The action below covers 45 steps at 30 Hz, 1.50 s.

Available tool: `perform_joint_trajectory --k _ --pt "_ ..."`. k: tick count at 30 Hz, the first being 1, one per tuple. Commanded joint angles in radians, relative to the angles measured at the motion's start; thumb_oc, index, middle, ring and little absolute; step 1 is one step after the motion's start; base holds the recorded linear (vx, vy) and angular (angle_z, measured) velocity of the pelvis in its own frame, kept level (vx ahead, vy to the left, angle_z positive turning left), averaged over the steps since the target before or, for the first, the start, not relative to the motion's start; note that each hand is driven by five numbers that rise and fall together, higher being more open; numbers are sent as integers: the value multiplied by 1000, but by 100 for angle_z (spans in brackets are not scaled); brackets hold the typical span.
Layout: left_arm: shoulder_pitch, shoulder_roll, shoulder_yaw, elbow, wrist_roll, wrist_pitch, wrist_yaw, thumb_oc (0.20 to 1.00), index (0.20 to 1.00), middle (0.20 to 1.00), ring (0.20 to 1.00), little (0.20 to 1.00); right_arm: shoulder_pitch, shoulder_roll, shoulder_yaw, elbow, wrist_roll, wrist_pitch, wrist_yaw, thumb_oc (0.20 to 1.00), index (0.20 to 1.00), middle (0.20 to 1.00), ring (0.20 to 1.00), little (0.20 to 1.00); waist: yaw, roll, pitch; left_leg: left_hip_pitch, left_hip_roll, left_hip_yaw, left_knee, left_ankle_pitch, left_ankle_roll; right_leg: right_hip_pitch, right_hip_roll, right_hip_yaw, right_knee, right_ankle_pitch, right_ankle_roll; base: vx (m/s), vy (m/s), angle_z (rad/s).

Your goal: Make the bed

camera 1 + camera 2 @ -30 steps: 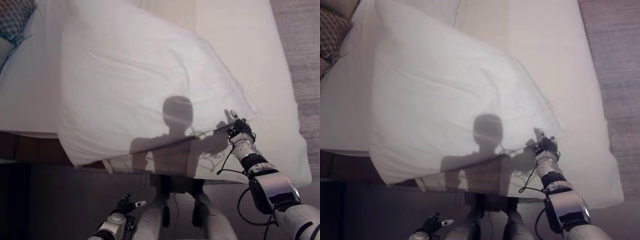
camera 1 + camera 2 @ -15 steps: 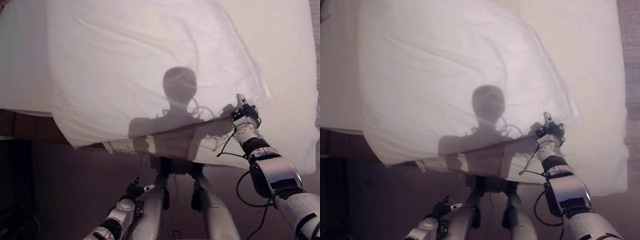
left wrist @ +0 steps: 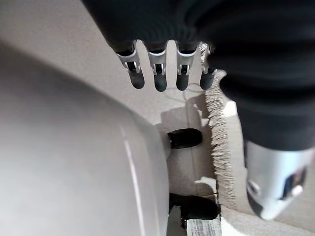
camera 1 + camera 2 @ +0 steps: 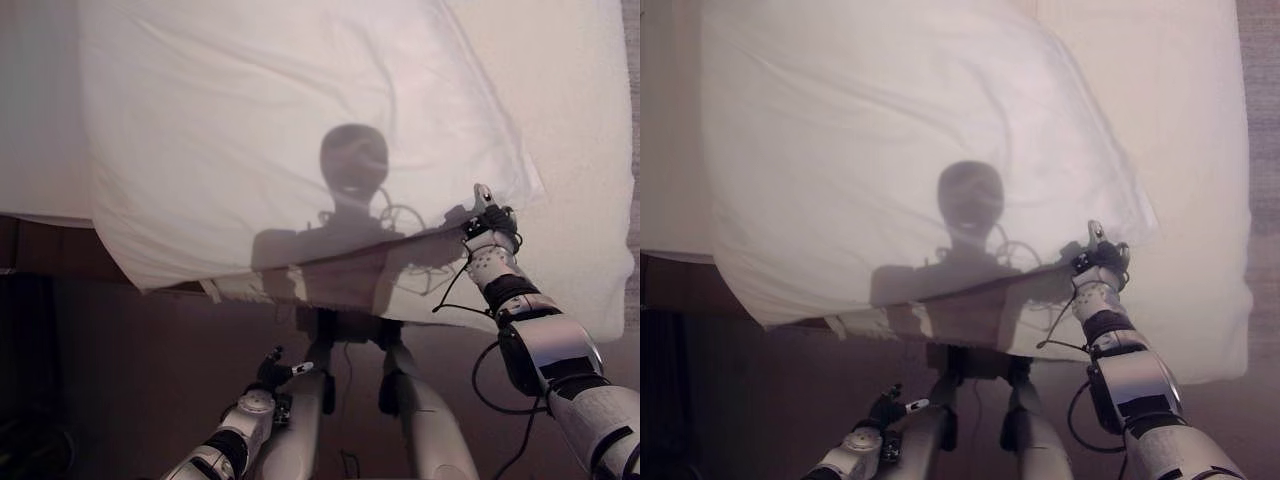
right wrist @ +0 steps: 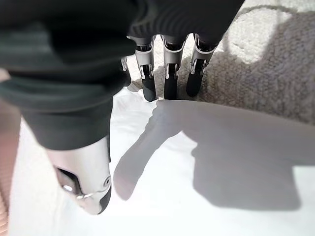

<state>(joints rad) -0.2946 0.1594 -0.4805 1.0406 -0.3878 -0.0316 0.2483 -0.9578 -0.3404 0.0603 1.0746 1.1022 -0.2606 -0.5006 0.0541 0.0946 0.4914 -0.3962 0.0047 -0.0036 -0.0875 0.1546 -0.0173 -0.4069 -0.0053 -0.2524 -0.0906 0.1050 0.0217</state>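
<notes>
A white sheet (image 4: 270, 130) lies spread over the bed (image 4: 590, 150), its long axis running slantwise across the mattress, one corner pointing toward the bed's right side; its near edge hangs over the bed's foot above the dark floor (image 4: 120, 380). The right hand (image 4: 488, 222) hovers near that right corner of the sheet — fingers (image 5: 170, 73) straight, relaxed, gripping nothing; the left hand (image 4: 272, 370) hangs below the bed's foot edge, fingers (image 3: 158, 69) loose — apart from the sheet.
</notes>
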Motion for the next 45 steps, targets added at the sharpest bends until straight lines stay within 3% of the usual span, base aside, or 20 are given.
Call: perform_joint_trajectory --k 1,4,12,20,30,36,40,45 --pt "-26 0 -12 9 -29 2 33 1000 1000 1000 1000 1000 4 18 46 -198 -107 -108 -48 1000 1000 1000 1000 1000 -14 -34 21 0 -76 43 0 -30 -24 14 -54 114 54 34 90 0 0 0" --pt "-30 -3 6 -3 -2 -14 57 1000 1000 1000 1000 1000 141 31 60 -380 -348 -116 -123 1000 1000 1000 1000 1000 -32 -36 28 2 -77 50 0 -31 -22 15 -57 114 55 35 93 0 0 0" --pt "-32 10 26 -20 41 -24 72 1000 1000 1000 1000 1000 273 22 -16 -416 -482 -128 -203 1000 1000 1000 1000 1000 -46 -24 28 6 -82 57 0 -35 -20 14 -66 120 58 36 98 0 0 0" --pt "-22 16 33 -22 35 -27 66 1000 1000 1000 1000 1000 316 28 -46 -315 -406 -129 -169 1000 1000 1000 1000 1000 -46 -11 28 10 -83 69 0 -38 -20 15 -71 122 57 39 102 -1 0 0" --pt "-19 11 19 -20 2 -16 53 1000 1000 1000 1000 1000 251 85 -29 -160 -124 -132 -33 1000 1000 1000 1000 1000 -31 -12 29 1 -81 68 0 -38 -21 5 -67 121 53 45 100 0 0 0" --pt "-15 18 11 -43 -15 -22 37 1000 1000 1000 1000 1000 157 56 14 -113 -108 -79 29 1000 1000 1000 1000 1000 -8 -12 29 -17 -79 61 0 -33 -21 -8 -64 113 49 48 100 0 0 0" --pt "-6 29 5 -60 -26 -32 17 1000 1000 1000 1000 1000 70 -7 55 -91 -136 -42 71 1000 1000 1000 1000 1000 15 -13 29 -29 -77 54 0 -33 -22 -16 -61 102 47 47 102 0 0 0" --pt "-10 36 7 -55 -20 -36 4 1000 1000 1000 1000 1000 12 -45 93 -132 -166 -42 85 1000 1000 1000 1000 1000 22 -19 29 -45 -75 50 0 -24 -25 -28 -61 92 47 49 102 3 -5 3"
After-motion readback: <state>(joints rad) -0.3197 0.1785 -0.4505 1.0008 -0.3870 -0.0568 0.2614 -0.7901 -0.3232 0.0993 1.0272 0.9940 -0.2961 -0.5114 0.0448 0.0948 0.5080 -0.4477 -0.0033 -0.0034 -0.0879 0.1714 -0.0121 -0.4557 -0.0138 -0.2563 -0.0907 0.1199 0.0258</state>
